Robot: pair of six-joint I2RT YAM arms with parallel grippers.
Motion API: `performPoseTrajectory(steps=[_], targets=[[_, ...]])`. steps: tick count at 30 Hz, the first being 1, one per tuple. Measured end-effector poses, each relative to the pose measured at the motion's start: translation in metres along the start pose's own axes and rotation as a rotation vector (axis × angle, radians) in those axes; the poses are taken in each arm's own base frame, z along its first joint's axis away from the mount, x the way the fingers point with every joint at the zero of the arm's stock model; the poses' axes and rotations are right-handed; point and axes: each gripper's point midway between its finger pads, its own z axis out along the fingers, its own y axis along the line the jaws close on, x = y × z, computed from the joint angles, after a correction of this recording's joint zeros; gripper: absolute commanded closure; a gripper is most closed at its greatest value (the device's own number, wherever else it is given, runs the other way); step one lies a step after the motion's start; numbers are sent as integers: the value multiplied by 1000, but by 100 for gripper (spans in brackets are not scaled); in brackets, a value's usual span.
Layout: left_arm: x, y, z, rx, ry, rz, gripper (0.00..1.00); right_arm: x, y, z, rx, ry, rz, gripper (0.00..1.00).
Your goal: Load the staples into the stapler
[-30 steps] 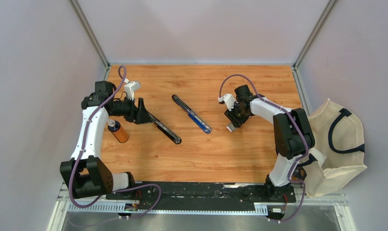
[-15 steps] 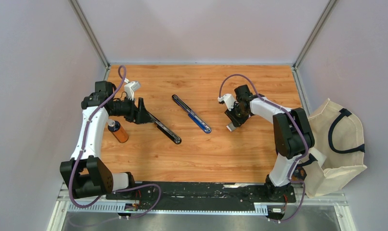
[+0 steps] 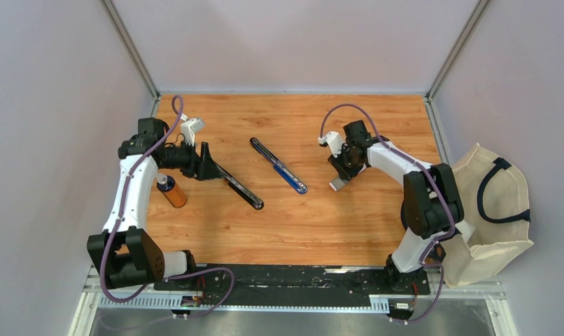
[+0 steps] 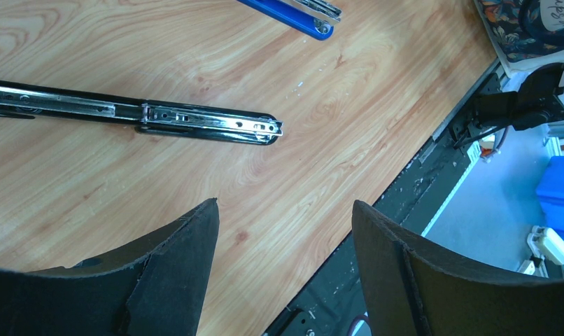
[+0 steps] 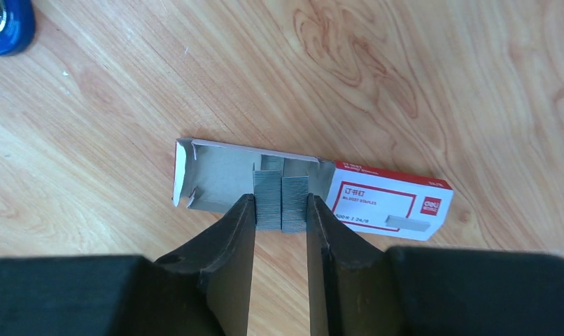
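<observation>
Your right tool [image 5: 281, 208] is clenched on the short grey metal staple strips [image 5: 271, 183], two blocks side by side. They are held just above the slid-out grey card tray of the small white box with the red label [image 5: 395, 203], which lies flat on the wooden tabletop [image 3: 300, 231], right of centre. Your left tool [image 4: 285, 210] is released, with its fingers spread and only bare wood between them. It sits at the left, near the long black stapler with the chrome magazine rail [image 4: 195, 122], which lies well apart from the box. The main risk is that the strips may drop and scatter. The pinch runs across two separate blocks, so one could slide out or tilt during the carry to the left. Squeezing harder could snap the glued strips into fragments too short to seat. Two blocks abreast will probably not fit the narrow rail together. The stapler is also unheld and may skid when the strip is pressed in.
</observation>
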Motion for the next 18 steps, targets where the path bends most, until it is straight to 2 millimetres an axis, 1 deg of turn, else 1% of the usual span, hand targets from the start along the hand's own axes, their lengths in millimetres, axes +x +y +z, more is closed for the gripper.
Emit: performPoseTrajectory(steps=[5, 10, 12, 14, 16, 18], targets=[[0, 0, 0, -1, 0, 0, 22, -8, -2, -12, 18, -35, -7, 70], [0, 2, -1, -9, -1, -3, 22, -17, 13, -30, 6, -81, -34, 70], [0, 3, -2, -14, -1, -4, 22, -20, 28, -39, -3, -97, -69, 69], [0, 5, -2, -21, -2, -6, 22, -25, 48, -44, -21, -113, -120, 69], [1, 8, -4, -30, -2, -8, 22, -27, 75, -45, -52, -117, -184, 69], [3, 11, -7, -40, -2, -17, 22, -23, 102, -41, -90, -103, -243, 69]])
